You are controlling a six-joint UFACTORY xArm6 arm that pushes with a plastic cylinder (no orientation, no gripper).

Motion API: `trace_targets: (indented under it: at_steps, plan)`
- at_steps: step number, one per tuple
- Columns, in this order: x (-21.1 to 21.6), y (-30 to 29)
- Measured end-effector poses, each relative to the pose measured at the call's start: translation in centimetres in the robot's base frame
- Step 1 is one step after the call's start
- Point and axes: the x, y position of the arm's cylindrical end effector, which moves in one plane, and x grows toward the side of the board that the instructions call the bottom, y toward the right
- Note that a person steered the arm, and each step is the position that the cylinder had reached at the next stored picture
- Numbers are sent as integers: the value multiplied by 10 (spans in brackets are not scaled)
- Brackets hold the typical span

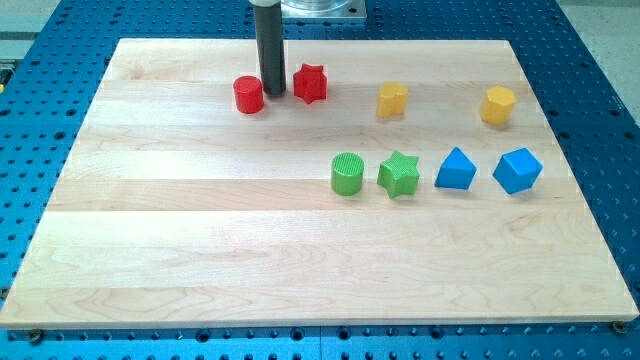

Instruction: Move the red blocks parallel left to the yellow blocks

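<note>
A red cylinder (249, 95) and a red star (311, 84) lie near the view's top, left of centre. My tip (273, 94) rests on the board between them, close to the red cylinder's right side. Two yellow blocks lie to the right in about the same row: a yellow block (393, 100) and a yellow hexagonal block (498, 105) further right. The red star is a little left of the nearer yellow block.
A row lower on the wooden board (200, 250) holds a green cylinder (347, 174), a green star (399, 175), a blue triangular block (456, 169) and a blue block (518, 170). The board sits on a blue perforated table.
</note>
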Motion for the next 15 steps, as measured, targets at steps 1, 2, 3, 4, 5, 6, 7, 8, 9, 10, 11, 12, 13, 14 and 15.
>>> trace_targets:
  at_steps: [1, 2, 3, 4, 5, 6, 7, 8, 9, 10, 11, 12, 13, 14, 15]
  plan:
    - [-6, 30]
    - [15, 48]
    - [23, 47]
    - [-21, 66]
    - [-9, 95]
    - [16, 101]
    - [16, 101]
    - [-14, 44]
    - [1, -36]
    - [49, -89]
    - [65, -170]
    - [98, -137]
    - [76, -89]
    - [42, -59]
    - [59, -92]
